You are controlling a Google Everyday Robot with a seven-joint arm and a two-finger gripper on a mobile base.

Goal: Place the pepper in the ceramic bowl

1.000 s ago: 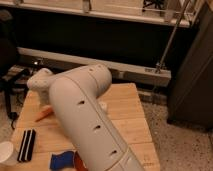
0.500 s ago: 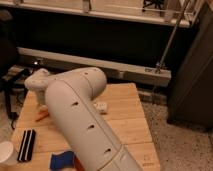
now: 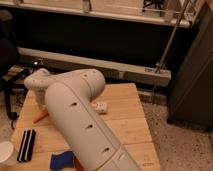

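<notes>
One task, progress: by my judgement the placing is not done. The small slender orange-red pepper (image 3: 41,116) lies on the light wooden table (image 3: 125,125) and not inside anything.
ceramic bowl (image 3: 76,165): the small round reddish-brown glossy vessel is not clearly seen. Only a reddish-brown patch shows at the lower left edge of the big white robot arm (image 3: 75,115). I take it for the bowl's rim, but I am not sure.
what is left: to grasp the pepper, lift it, carry it to the ceramic bowl and let it go there — nearly the whole task.
pepper, place: just left of the arm, partly hidden under the arm's edge.
pepper, look: thin, tapered and carrot-like, lying flat and slanted. I cannot make out the stem end.
gripper (image 3: 38,92): at the far upper-left end of the arm, just above the pepper. Whether it is released or clenched I cannot tell.
other things: a flat black rectangular object (image 3: 26,145) lies left of the arm, and a white cup (image 3: 6,152) stands further left. A blue block-shaped object (image 3: 62,160) sits beside the arm's lower left edge — and a small white object (image 3: 101,107) just right of the arm.
</notes>
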